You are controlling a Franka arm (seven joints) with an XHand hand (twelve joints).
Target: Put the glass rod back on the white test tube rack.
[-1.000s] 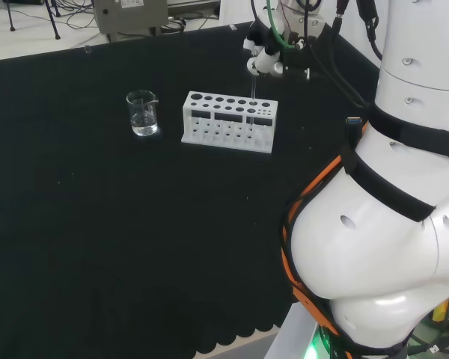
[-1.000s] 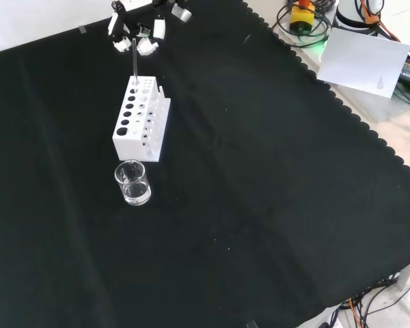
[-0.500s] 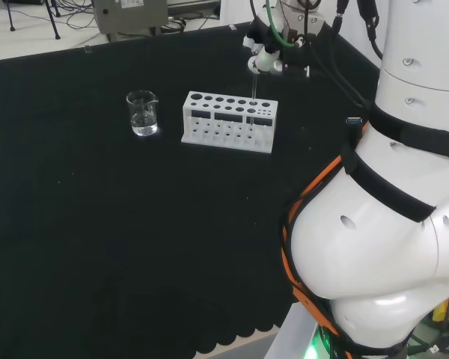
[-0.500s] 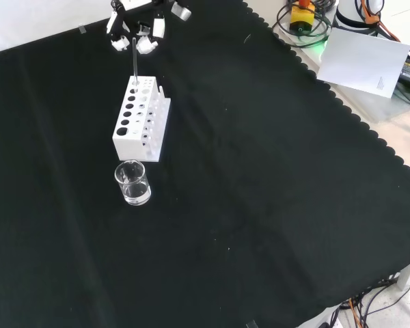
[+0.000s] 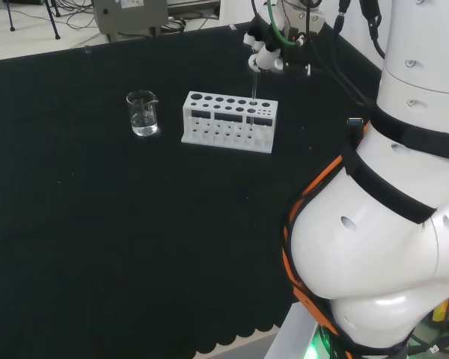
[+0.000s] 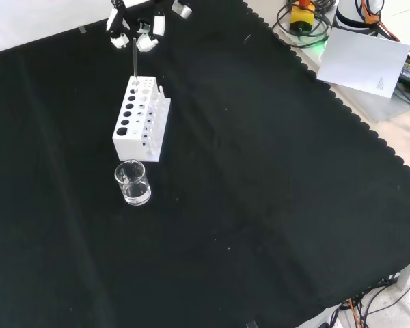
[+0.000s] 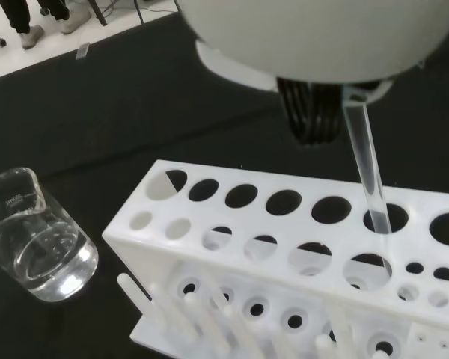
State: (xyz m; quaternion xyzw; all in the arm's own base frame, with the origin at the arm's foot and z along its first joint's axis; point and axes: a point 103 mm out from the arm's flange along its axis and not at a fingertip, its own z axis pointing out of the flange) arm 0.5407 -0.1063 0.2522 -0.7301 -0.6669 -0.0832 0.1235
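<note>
The clear glass rod (image 6: 134, 61) stands upright in a hole near one end of the white test tube rack (image 6: 142, 119). In the head view the rod (image 5: 252, 93) rises from the right end of the rack (image 5: 228, 120). The hand (image 6: 145, 42) hovers just above the rod's top, its fingers spread to either side of the rod and apart from it. In the head view the hand (image 5: 263, 51) sits above the rack's right end. The wrist view shows the rod (image 7: 368, 164) in a back-row hole of the rack (image 7: 284, 247), below the hand (image 7: 307, 37).
A small glass beaker (image 6: 132, 183) with a little clear liquid stands beyond the rack's other end, to the left of the rack in the head view (image 5: 142, 114) and near it in the wrist view (image 7: 34, 235). The arm's white links (image 5: 389, 224) stand at the head view's right.
The hand has risen a little above the rack while the rod stays standing in its hole. Rack and beaker have not moved.
</note>
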